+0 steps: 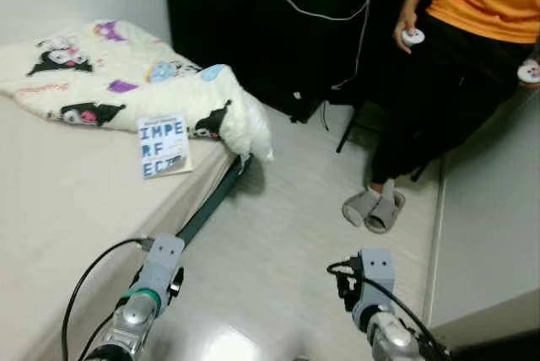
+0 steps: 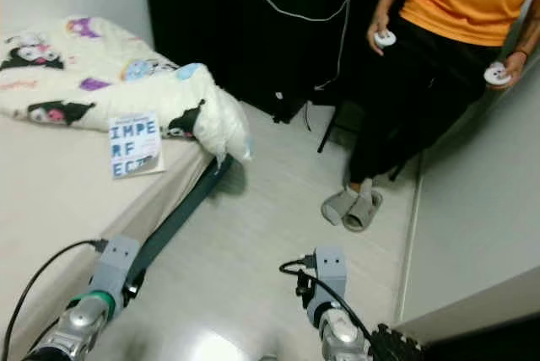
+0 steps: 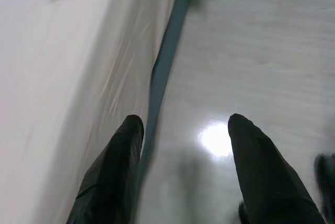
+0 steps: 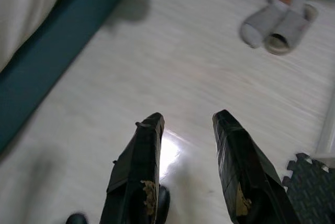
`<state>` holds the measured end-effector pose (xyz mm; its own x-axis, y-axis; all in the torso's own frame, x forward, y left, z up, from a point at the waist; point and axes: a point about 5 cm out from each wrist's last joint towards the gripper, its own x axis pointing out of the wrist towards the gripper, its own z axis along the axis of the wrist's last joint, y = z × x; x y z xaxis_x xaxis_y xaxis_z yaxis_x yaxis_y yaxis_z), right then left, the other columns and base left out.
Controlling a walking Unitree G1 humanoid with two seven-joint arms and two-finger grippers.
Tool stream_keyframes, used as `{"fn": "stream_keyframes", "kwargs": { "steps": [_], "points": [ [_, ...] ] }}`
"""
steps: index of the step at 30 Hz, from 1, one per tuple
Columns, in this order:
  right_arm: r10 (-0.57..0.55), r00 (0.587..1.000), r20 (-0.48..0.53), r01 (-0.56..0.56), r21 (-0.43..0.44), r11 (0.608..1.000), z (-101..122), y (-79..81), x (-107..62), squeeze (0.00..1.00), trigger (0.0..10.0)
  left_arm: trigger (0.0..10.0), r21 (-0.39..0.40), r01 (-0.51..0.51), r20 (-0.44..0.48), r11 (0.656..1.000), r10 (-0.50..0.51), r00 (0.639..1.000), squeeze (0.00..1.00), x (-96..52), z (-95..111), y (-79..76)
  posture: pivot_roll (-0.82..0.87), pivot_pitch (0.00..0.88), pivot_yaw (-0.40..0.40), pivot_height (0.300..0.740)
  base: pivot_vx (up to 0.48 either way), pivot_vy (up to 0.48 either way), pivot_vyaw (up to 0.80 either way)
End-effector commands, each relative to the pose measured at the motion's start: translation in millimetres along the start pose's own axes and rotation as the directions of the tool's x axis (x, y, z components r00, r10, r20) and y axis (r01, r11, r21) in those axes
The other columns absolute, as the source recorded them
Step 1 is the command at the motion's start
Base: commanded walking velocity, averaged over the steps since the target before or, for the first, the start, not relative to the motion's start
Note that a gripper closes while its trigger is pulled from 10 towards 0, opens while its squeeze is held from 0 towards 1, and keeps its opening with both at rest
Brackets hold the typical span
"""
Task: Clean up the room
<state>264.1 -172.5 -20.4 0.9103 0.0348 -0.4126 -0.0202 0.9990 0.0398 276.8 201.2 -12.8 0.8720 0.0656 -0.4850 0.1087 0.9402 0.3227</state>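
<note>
Hanging high over the floor (image 1: 278,243), both claws, left claw (image 3: 183,124) and right claw (image 4: 186,122), were spread and empty; the book (image 1: 164,145) lay on the bed (image 1: 67,201) beside the blanket (image 1: 126,78). Reaching might knock the person's (image 1: 472,49) feet nearby

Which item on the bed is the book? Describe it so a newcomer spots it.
Start at the bed on the robot's left, with a cartoon-print blanket bunched at its far end. The book lies flat on the bare sheet just in front of that blanket, near the bed's edge. It is the only flat, white-covered thing, with big blue block letters.
</note>
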Motion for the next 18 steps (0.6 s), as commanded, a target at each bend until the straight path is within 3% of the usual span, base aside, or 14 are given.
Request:
{"fn": "stream_keyframes", "kwargs": {
  "steps": [1, 4, 15, 18],
  "points": [
    [-0.041, 0.999, -0.029, 0.041, 0.007, 0.999, -7.8, -12.7, -5.1, 0.00, 10.0, 10.0, 0.000, 0.032, -0.018, 0.999, -0.032, 0.999, 0.00, -1.9, -4.8, -11.1, 0.01, 0.076, -0.039, 0.720, 0.480, 0.000, -0.80],
    [-0.042, 0.999, -0.028, 0.042, 0.004, 0.999, -7.5, -13.0, -5.1, 0.00, 10.0, 10.0, 0.001, 0.032, -0.018, 0.999, -0.032, 0.999, 0.00, -1.8, -4.6, -11.1, 0.01, 0.074, -0.036, 0.720, 0.480, 0.000, -0.65],
    [-0.032, 0.999, -0.022, 0.031, -0.023, 0.999, -5.4, -12.2, -4.1, 0.00, 10.0, 10.0, 0.002, 0.033, -0.019, 0.999, -0.033, 0.999, 0.00, -1.3, -3.8, -11.0, 0.01, 0.073, -0.035, 0.720, 0.480, 0.000, 0.00],
    [-0.022, 1.000, -0.019, 0.021, -0.031, 0.999, -5.0, -11.0, -4.0, 0.00, 10.0, 10.0, 0.004, 0.035, -0.017, 0.999, -0.035, 0.999, 0.00, -1.2, -3.4, -11.6, 0.01, 0.073, -0.035, 0.720, 0.480, 0.000, 0.50]
  ]
}}
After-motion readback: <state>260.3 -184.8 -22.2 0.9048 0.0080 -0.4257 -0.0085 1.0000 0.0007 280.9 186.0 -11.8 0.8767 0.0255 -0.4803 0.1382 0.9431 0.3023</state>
